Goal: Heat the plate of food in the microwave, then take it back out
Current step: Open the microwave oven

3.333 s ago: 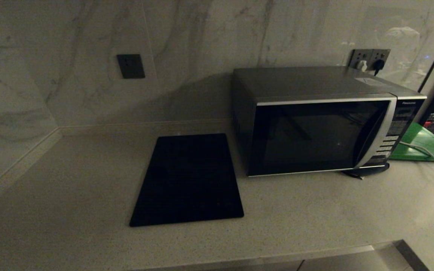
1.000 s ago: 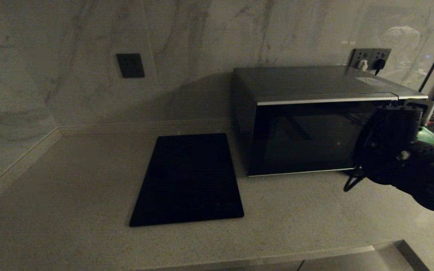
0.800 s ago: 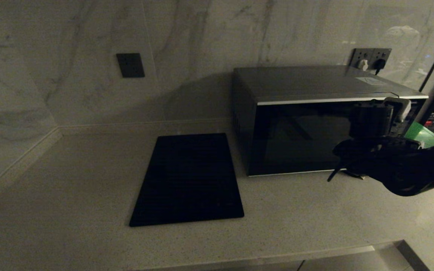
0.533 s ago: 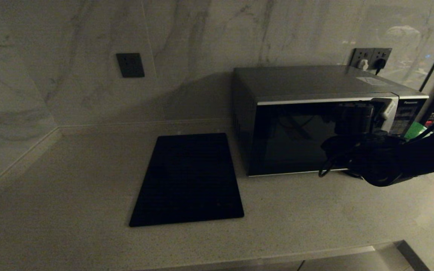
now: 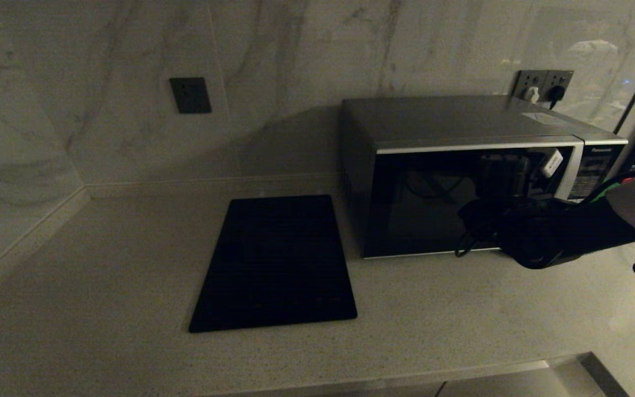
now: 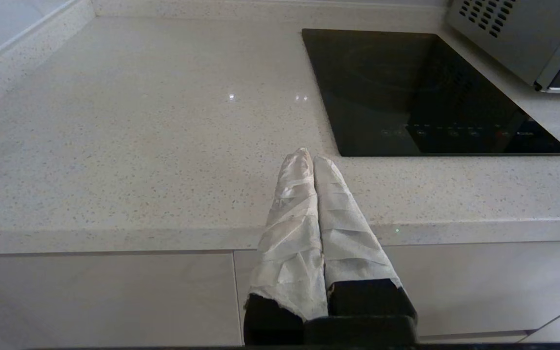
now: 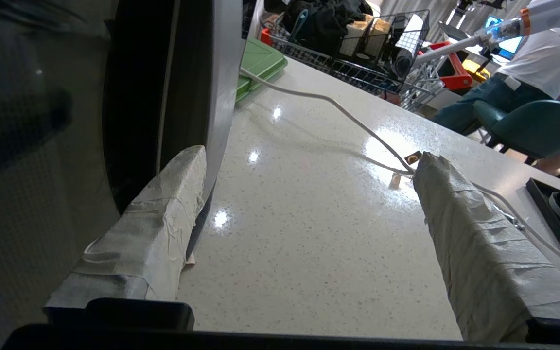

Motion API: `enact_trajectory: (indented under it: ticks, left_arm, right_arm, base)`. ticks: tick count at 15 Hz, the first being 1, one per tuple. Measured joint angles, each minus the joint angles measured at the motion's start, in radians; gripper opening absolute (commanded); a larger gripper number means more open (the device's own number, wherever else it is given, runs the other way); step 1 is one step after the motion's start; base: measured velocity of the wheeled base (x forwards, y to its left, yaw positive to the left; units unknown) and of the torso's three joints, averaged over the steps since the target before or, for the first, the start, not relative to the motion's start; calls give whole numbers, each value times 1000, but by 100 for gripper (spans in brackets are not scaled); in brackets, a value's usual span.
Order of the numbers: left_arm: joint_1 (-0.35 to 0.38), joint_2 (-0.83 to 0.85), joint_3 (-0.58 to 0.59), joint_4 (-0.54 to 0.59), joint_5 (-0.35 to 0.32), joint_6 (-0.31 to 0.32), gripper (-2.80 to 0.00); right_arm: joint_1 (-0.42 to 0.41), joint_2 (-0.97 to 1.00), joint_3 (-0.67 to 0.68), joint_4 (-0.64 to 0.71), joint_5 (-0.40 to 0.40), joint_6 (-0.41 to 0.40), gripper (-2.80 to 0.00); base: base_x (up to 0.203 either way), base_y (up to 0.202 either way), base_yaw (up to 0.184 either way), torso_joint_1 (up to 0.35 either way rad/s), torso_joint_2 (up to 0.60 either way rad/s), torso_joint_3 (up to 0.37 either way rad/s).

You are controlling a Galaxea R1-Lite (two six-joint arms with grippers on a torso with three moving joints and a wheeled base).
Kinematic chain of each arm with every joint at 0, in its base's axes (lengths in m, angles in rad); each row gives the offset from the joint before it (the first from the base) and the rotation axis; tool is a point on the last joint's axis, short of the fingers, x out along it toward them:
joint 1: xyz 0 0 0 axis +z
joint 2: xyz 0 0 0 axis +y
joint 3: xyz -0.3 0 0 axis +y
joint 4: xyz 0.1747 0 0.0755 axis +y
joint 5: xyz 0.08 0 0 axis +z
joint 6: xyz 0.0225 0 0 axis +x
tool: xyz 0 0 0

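My right claw (image 7: 309, 184) spread wide and empty at the microwave (image 5: 461, 182) door's right edge, left claw (image 6: 309, 160) pressed shut, empty, over the desk (image 6: 139, 146)

The microwave (image 5: 461, 176) stands on the counter (image 5: 102, 264), right of the slab (image 5: 276, 264), sockets (image 5: 542, 84) behind.

Dark grey microwave (image 5: 461, 118), green board (image 7: 255, 61)
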Motion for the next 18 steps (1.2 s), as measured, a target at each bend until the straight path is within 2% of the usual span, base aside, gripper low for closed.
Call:
enact_trajectory:
  ticks: [8, 14, 18]
  left_arm:
    - [0, 0, 0, 0, 1, 0, -280]
    - [0, 0, 0, 0, 0, 0, -280]
    - [0, 0, 0, 0, 0, 0, -280]
  right_arm:
    - [19, 67, 4, -151, 0, 1, 0]
    - [9, 51, -36, -162, 0, -61, 0]
    - [9, 5, 27, -172, 1, -81, 0]
  base:
    - [0, 0, 0, 0, 0, 0]
    - [0, 0, 0, 0, 0, 0]
    - [0, 0, 0, 0, 0, 0]
